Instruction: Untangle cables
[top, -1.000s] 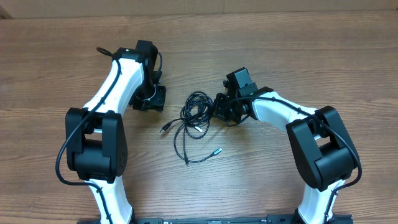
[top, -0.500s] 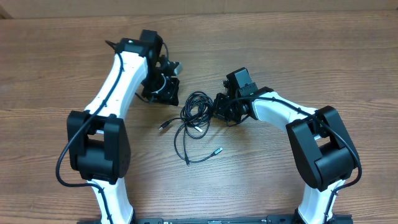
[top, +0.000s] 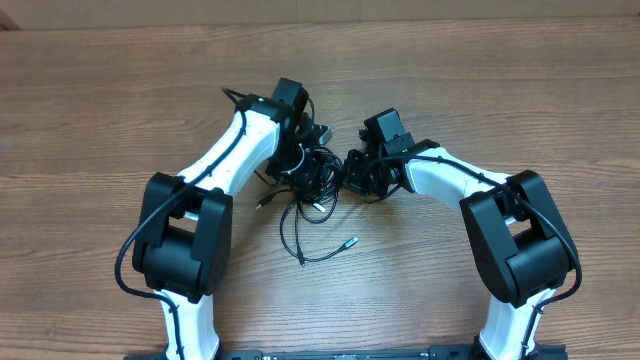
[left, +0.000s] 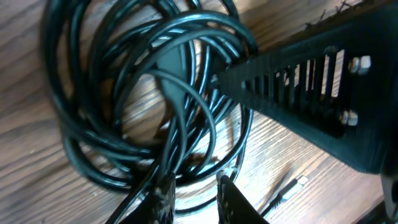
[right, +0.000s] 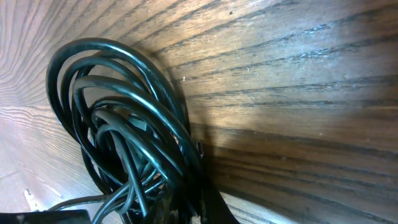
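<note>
Left arm first: its pincer (left: 194, 198) is right down on the left side of the cables (top: 318, 178). The tips sit a little apart with strands running past and between them. Honestly I can't tell whether it's pinching one or just poking into the loops.

The cables are one bunched coil around the middle of the surface (top: 120, 90), between the two arms. A few loose tails trail off toward the near edge.

On the right side of the coil, the right pincer (top: 350, 175) is closed tight. Strands run straight into its tips, so it looks like it has the bundle by its right edge.

My read on the step: the right side is anchoring the bunch while the left goes in to grab a loop, so the actual untangling hasn't begun. Nothing is separated yet. Next I'd want the left one clamped on a single strand, not several. Then a slow pull toward the left edge while the right one holds, watching that the coil doesn't cinch tighter.

Counts:
- Two arms and two pincers.
- One tangled bunch.
- Two loose plug ends I'm sure of, one (top: 265, 203) toward the left and one (top: 350, 241) nearer the near edge.
- How many separate cords are in the coil, I can't tell.
</note>
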